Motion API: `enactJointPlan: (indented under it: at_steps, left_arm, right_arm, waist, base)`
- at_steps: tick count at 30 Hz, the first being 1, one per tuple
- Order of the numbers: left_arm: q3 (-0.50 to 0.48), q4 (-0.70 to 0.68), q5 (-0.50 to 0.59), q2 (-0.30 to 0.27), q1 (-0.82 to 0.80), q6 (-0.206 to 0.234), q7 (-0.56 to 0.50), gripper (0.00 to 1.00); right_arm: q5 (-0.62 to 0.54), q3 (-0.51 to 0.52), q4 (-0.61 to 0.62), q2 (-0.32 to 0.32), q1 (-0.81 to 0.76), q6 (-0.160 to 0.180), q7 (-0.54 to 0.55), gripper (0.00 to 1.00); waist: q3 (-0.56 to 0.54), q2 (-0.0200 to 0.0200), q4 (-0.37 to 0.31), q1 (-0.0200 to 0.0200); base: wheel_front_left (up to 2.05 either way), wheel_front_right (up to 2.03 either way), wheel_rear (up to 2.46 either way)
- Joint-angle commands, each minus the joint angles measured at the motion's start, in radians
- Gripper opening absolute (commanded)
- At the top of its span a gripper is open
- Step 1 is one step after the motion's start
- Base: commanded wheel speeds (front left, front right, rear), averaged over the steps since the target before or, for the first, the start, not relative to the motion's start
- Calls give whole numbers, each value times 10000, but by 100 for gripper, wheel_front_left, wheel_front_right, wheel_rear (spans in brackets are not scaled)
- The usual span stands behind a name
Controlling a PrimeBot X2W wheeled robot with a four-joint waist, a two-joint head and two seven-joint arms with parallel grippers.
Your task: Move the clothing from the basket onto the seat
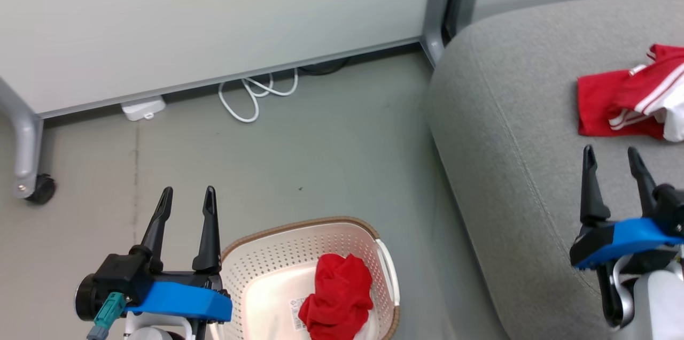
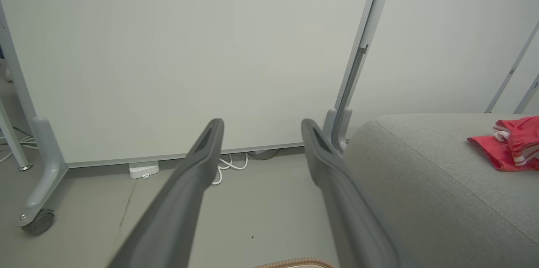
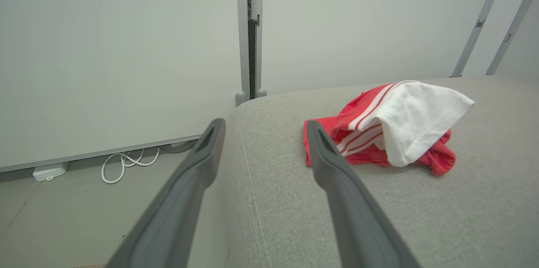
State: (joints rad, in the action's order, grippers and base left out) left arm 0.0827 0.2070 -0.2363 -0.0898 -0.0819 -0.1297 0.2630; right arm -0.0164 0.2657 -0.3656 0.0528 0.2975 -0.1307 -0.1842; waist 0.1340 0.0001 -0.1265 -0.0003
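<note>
One red garment (image 1: pixel 339 297) lies crumpled in the cream basket (image 1: pixel 267 254) on the floor at the bottom of the head view. The other red garment (image 1: pixel 636 97) with white stripes rests on the grey seat (image 1: pixel 523 131) at the right; it also shows in the right wrist view as red garment (image 3: pixel 391 129) and far right in the left wrist view as red garment (image 2: pixel 511 143). My left gripper (image 1: pixel 187 195) hovers open just left of the basket, empty. My right gripper (image 1: pixel 612 155) is open above the seat, just short of the garment there.
A pale partition panel (image 1: pixel 214 19) on wheeled grey legs (image 1: pixel 26 169) stands behind. A white cable (image 1: pixel 256 94) and a small white box (image 1: pixel 141 108) lie on the floor at its foot. Bare grey floor (image 1: pixel 331 158) separates the basket from the panel.
</note>
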Motion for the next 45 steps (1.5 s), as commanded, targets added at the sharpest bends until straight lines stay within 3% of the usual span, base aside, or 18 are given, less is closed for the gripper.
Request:
enactJointPlan:
  at_steps: [1, 8, 22, 45]
  left_arm:
    - [-35, 43, -6, -11, 57, -5, 28, 100]
    - [-185, 471, -70, -32, 210, -5, 27, 100]
    - [-208, 1328, -238, -78, 359, -5, 28, 100]
    - [-204, 1473, -211, -122, 350, -6, 27, 100]
  right_arm:
    - [92, -125, 244, -26, -292, -4, 42, 100]
    - [449, -907, 1543, -19, -1497, -2, -103, 100]
    - [849, -1563, 1708, -21, -2597, -2, 357, 100]
    - [1292, -1795, 1736, -22, -2658, -2, 414, 100]
  waist:
    - [-245, -1, 283, 3]
    - [-583, -1, 797, 3]
    - [-1101, -1, 1538, 3]
    - [-1098, -1, 1561, 3]
  base:
    - [0, 0, 0]
    - [0, 0, 0]
    - [0, 0, 0]
    - [0, 0, 0]
